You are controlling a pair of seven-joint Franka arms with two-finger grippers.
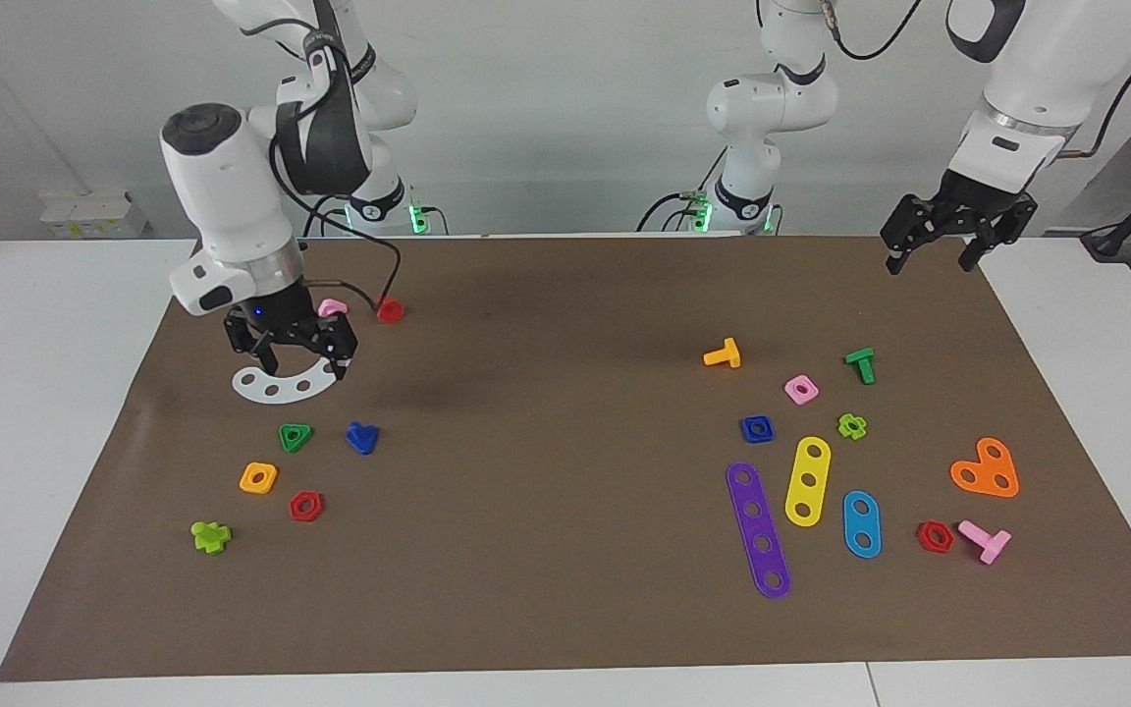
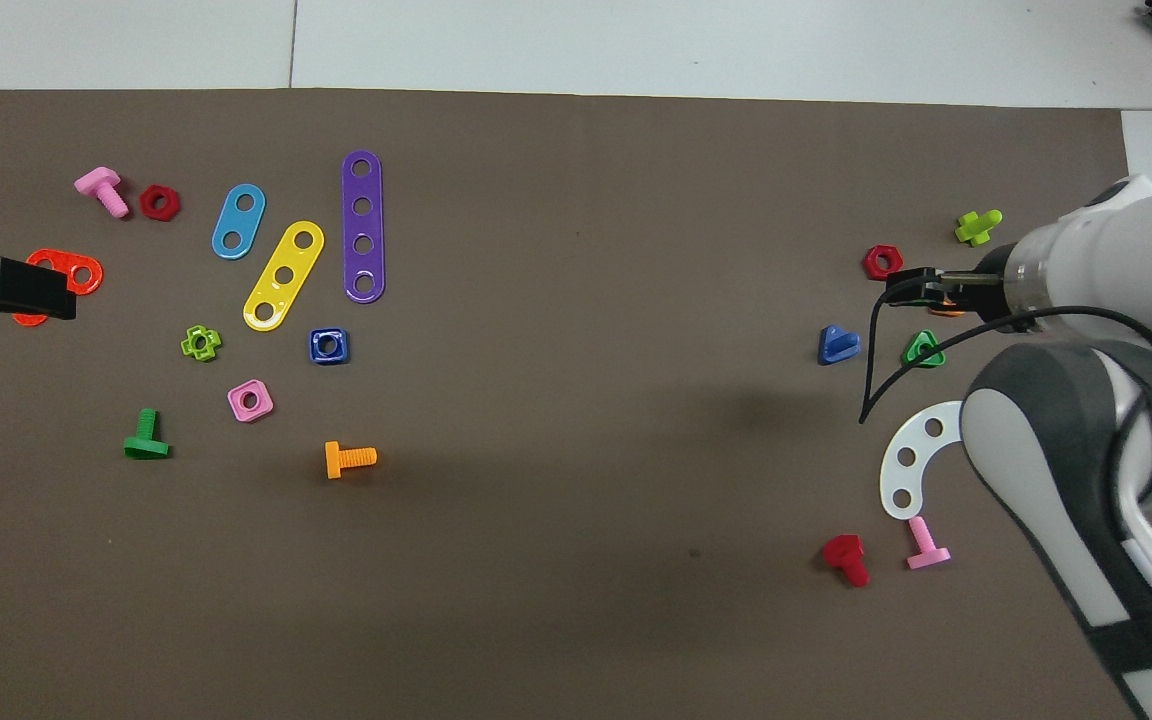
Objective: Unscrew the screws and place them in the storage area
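One blue screw (image 1: 362, 437) lies loose on the storage area (image 1: 428, 471), a bare stretch of brown paper, just beside a green triangle nut (image 1: 295, 437). It sits down on the mat, well clear of the right gripper (image 1: 291, 346), which hangs over the cluster of parts at the right arm's end. The jaws are apart with nothing between them, and the screw is off to one side of them, untouched. In the facing view a white curved strip (image 1: 276, 386) with holes shows under those jaws.

Around them I count one orange square nut (image 1: 258, 477), one red hex nut (image 1: 305, 506), one lime screw (image 1: 210, 536), one red screw (image 1: 389, 310) and one pink screw (image 1: 332, 307).

The left gripper (image 1: 939, 241) waits in the air with its jaws spread and empty; the overhead view puts it over an orange heart plate (image 1: 986, 469). Well apart from the right jaws, at that end, lie:
- one purple strip (image 1: 759, 530), one yellow strip (image 1: 807, 481) and one light blue strip (image 1: 861, 524);
- a blue square nut (image 1: 757, 428), a pink square nut (image 1: 801, 389), a lime cross nut (image 1: 852, 426) and a second red hex nut (image 1: 936, 536);
- an orange screw (image 1: 723, 353), a green screw (image 1: 860, 365) and a second pink screw (image 1: 986, 540).

White lettering on the right arm's black band is cut off by the frame edge, so I cannot read it.
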